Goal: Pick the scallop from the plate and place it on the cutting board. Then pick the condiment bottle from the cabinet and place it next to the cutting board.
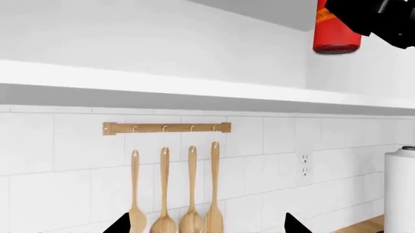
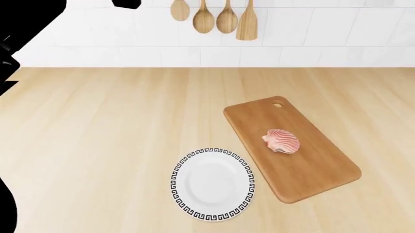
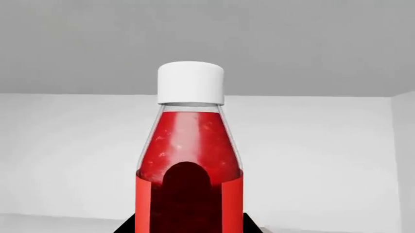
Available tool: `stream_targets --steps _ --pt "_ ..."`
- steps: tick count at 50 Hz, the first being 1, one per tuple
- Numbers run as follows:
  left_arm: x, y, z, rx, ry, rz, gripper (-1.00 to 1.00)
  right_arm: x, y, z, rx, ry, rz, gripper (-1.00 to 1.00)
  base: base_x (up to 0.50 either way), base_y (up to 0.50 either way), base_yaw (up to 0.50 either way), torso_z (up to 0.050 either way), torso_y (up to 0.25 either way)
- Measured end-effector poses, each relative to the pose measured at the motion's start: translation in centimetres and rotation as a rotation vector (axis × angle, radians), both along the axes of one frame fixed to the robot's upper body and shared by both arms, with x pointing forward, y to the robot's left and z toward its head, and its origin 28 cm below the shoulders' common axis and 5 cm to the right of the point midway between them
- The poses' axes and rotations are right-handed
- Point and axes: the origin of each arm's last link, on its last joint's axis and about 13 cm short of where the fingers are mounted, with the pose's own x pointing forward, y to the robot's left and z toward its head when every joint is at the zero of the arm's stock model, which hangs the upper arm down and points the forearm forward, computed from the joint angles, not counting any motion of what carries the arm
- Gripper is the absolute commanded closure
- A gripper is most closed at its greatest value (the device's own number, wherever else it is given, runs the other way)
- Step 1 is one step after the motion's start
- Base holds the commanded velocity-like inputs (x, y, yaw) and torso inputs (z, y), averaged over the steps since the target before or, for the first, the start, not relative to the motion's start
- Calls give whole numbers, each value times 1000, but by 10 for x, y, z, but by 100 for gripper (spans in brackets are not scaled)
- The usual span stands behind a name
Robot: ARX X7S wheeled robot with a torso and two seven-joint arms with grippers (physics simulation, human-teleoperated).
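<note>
The scallop lies on the cutting board. The plate sits bare in front of the board's left side. The red condiment bottle with a white cap stands upright between my right gripper, whose fingers press on both its sides. In the left wrist view the bottle hangs high in the right gripper, in front of the cabinet. My left gripper is open and empty, facing the tiled wall. The right gripper is out of the head view.
Several wooden utensils hang from a rail on the wall, also seen in the head view. A white shelf edge runs below the bottle. A paper towel roll stands at the right. My left arm fills the head view's left edge.
</note>
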Motion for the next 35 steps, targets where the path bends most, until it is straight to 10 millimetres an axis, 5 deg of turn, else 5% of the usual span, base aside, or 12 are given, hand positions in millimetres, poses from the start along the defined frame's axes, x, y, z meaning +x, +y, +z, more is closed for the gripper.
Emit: stream_targets --steps 35 --pt "-21 6 -7 21 12 50 -100 -57 26 31 107 -131 334 100 0 0 0 0 0"
